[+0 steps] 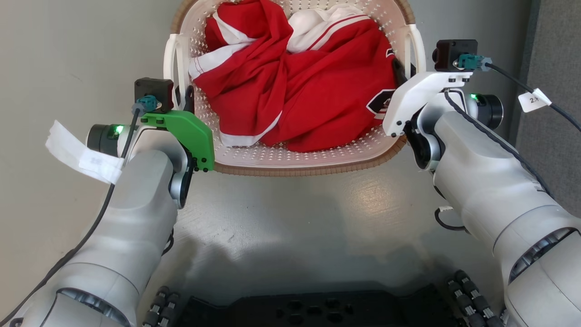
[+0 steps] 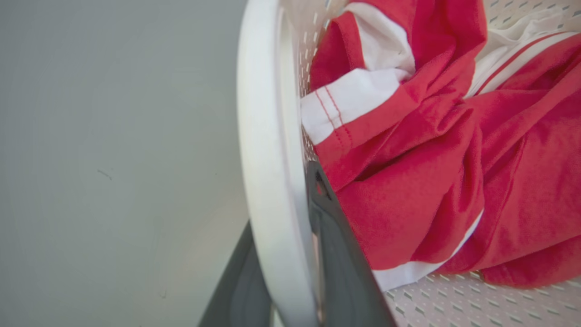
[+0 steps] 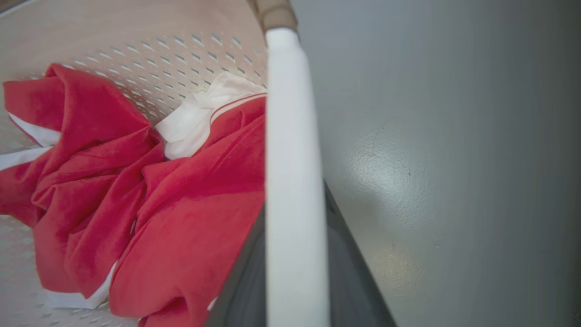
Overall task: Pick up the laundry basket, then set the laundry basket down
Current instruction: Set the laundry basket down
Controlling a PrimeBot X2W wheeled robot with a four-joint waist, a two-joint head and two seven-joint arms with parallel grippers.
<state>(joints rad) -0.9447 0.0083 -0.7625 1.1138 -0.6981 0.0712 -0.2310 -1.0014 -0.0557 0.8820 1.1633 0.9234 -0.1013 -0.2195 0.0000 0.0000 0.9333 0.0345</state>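
The laundry basket [image 1: 313,156], cream-white and perforated with a brown woven-look rim, lies at the top centre of the head view, with red-and-white clothing [image 1: 295,86] heaped inside. My left gripper [image 1: 185,97] is at its left white handle [image 2: 268,136]. In the left wrist view, my left gripper [image 2: 286,277] has its dark fingers [image 2: 338,254] closed on either side of that handle. My right gripper [image 1: 400,75] is at the right handle [image 3: 292,136]. In the right wrist view, my right gripper [image 3: 295,281] grips that handle between both fingers [image 3: 352,277]. Whether the basket's bottom touches the floor is hidden.
Smooth grey floor [image 1: 295,218] lies around and in front of the basket. A darker grey panel [image 1: 551,150] runs along the right edge. My black base [image 1: 317,311] is at the bottom. White paper tags [image 1: 77,152] hang from the wrist cables.
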